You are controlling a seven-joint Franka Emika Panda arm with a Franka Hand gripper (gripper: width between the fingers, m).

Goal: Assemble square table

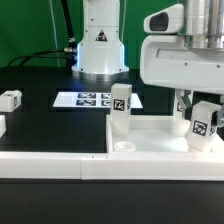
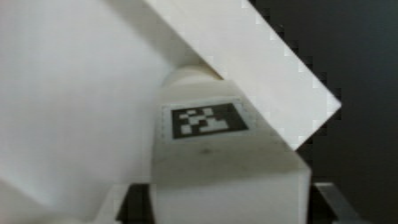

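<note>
At the three-o'clock corner of the white square plastic tabletop (image 1: 155, 138), we are seeing the two-finger gripper (image 1: 202, 110) clasping a short white tagged leg (image 1: 204, 130) at a tilt; we are judging that any tilt could jam its seating.

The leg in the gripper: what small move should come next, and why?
Probably straighten it, ease it down and twist it in. The gripper holds the leg tilted at a corner of the tabletop, while a second leg already stands upright at another corner.
</note>
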